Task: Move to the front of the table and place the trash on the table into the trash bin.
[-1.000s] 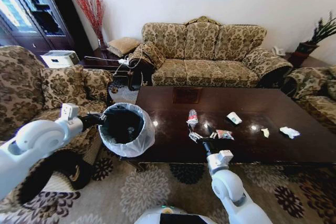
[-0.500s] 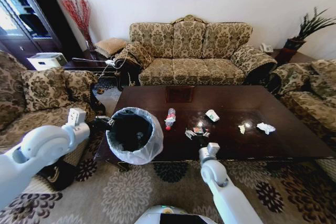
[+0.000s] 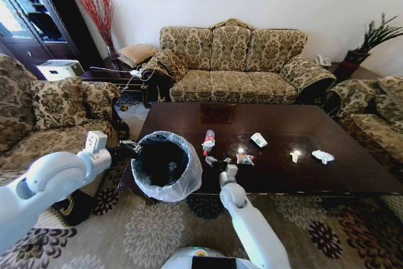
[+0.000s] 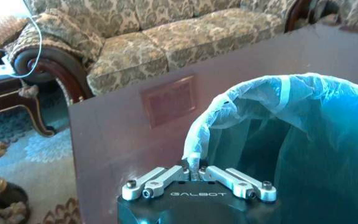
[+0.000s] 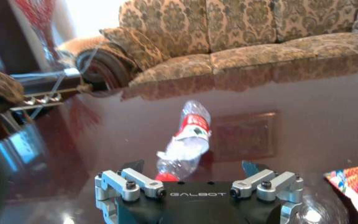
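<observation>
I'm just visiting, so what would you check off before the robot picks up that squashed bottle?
1. Right gripper fingers open: ok.
2. Crushed bottle lies between those fingers: not yet, it lies ahead of them.
3. Left gripper pinching the trash bin rim: ok.
4. Bin mouth faces up beside the table: ok.
5. Wrapper apart from the bottle: ok.
6. Bin has room left: ok.

The white left arm reaches forward, its left gripper (image 4: 195,175) pinched closed; the right arm stretches ahead — its right gripper (image 5: 195,171) spread wide.
</observation>
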